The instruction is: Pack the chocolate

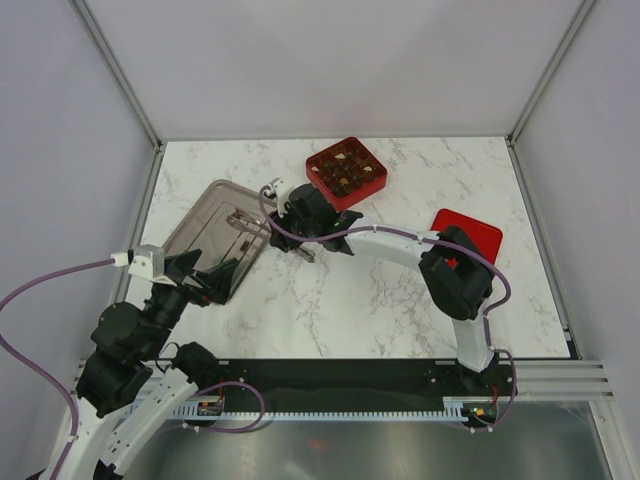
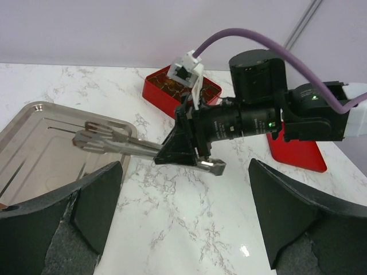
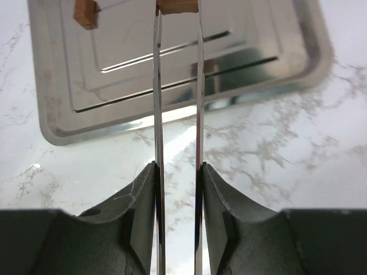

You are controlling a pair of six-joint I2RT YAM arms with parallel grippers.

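Chocolate sits between the tips of the tongs, far out in front of the right gripper, which pinches the tongs, so squeeze softly and lift it slowly off the tray.

Bare counter lies open near centre; the right arm bars the middle, its tongs reaching left over the tray; the left gripper crowds the tray's near corner; a red box blocks far centre; a red lid lies right.
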